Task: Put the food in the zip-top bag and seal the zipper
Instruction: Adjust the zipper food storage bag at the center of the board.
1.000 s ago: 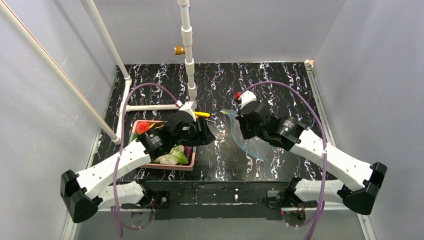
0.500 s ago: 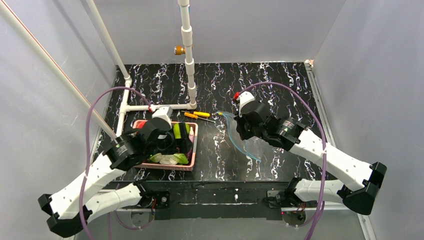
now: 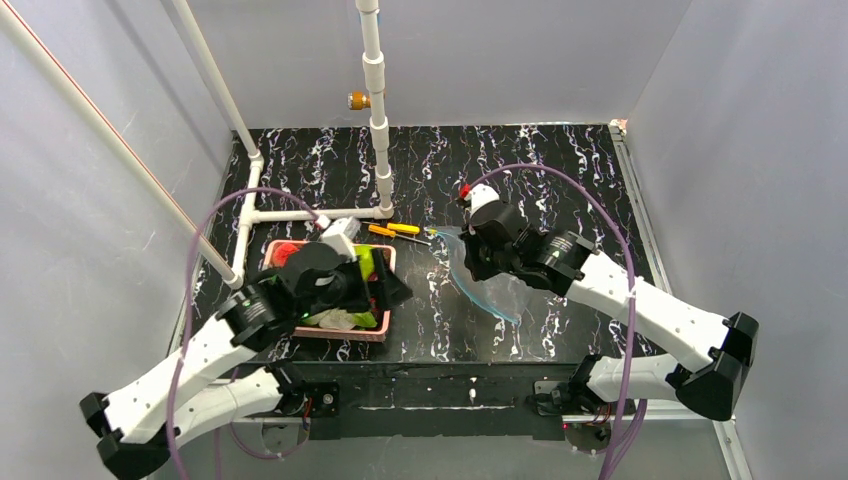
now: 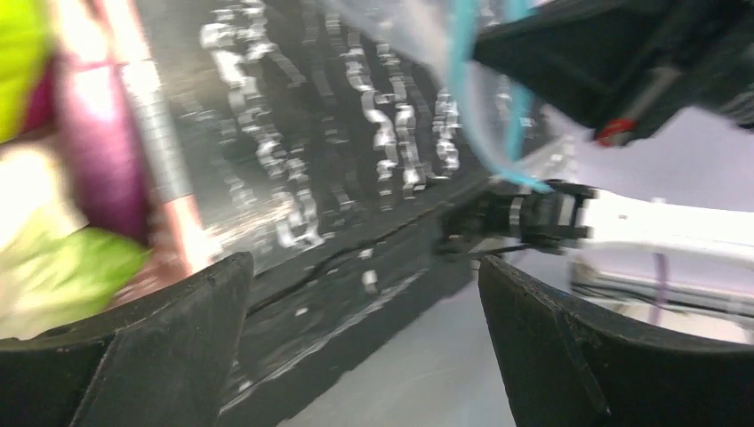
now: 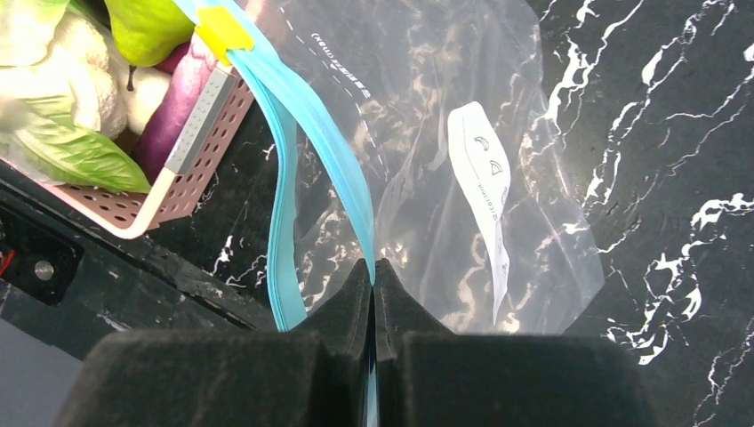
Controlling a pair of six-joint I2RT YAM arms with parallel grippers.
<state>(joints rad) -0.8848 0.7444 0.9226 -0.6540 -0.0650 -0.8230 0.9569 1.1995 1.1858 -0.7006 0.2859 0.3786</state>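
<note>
The zip-top bag is a clear bag standing up off the black marbled table, its mouth parted. My right gripper is shut on one lip of the teal zipper, and the other lip hangs loose beside it. The food lies in the pink basket: a purple oblong piece, a green pear and a leafy head. My left gripper hovers at the basket's right edge, open and holding nothing. Its view is blurred; the fingers stand wide apart.
Two yellow-handled screwdrivers lie behind the basket. A white pipe frame runs along the back left, with an upright pipe at the middle. Grey walls close in the table on three sides.
My left gripper opened and the left arm pulled back from the bag side to the basket. The right arm shifted slightly left with the bag.
</note>
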